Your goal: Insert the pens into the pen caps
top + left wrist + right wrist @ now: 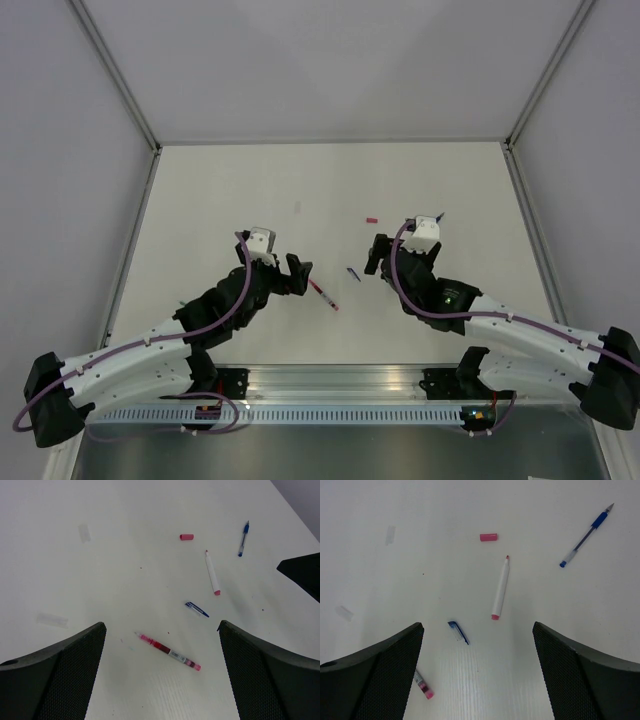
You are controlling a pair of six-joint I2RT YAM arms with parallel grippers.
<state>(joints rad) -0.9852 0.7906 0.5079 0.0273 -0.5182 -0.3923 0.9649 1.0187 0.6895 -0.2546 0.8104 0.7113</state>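
The surface [125,580] is matt white and faintly grained, the red pen [167,651] clear glossy plastic, the white marker [500,587] smooth opaque plastic, the fingers [65,680] of the left hand [161,624] matt black and dimpled.

On the table [220,190], the gel pen [167,651] lies between my left gripper [300,272] and my right gripper [373,255], closer to the left one. The clip cap [196,609] lies just beyond it, toward my right gripper and apart from the pen. Farther out and to the right lies the marker [500,587], hidden under my right arm in the top view. The marker cap [488,537] lies beyond the marker's tip, slightly left, not touching it. The ballpoint pen [585,536] lies well to the right of both.
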